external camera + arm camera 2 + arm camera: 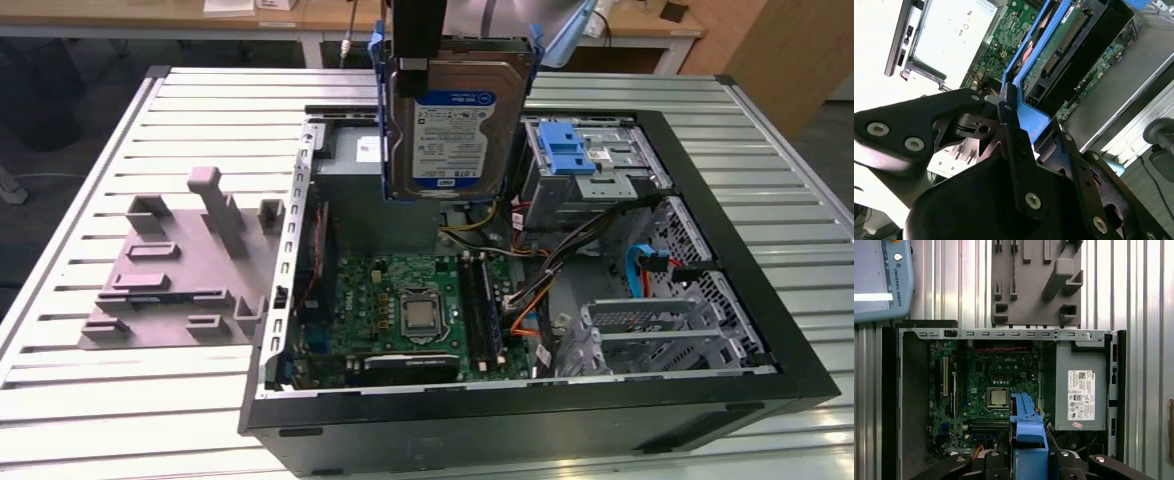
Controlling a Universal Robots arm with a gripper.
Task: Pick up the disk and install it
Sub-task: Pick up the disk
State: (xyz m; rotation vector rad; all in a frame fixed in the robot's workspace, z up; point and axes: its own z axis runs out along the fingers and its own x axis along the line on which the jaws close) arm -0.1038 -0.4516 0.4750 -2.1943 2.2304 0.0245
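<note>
**Fingers** (1007,122): black, a pair, clamped on the blue frame at the disk's upper end.

**Disk** (454,120): silver-grey with a blue-and-white label, edged by the blue frame (1027,437). It hangs upright straight below the fingers, raised over the open computer case. In the second wrist view its green circuit side and connector edge run away from the fingers.

**Computer case** (747,330): black, lying on its side with the cover off, directly beneath the fingers.

**Motherboard** (400,300): green, on the case floor below the fingers, with the processor socket at its middle.

**Power supply box** (1079,390): grey with a white sticker, in a case corner below and to one side of the fingers.

**Drive cage** (587,160): metal with a blue latch, just beyond the disk towards the exterior view's right.

**Fixture plate** (174,270): grey with raised blocks, outside the case and well apart from the fingers.

**Counter** (80,400): slatted metal, carrying the case and the plate.
</note>
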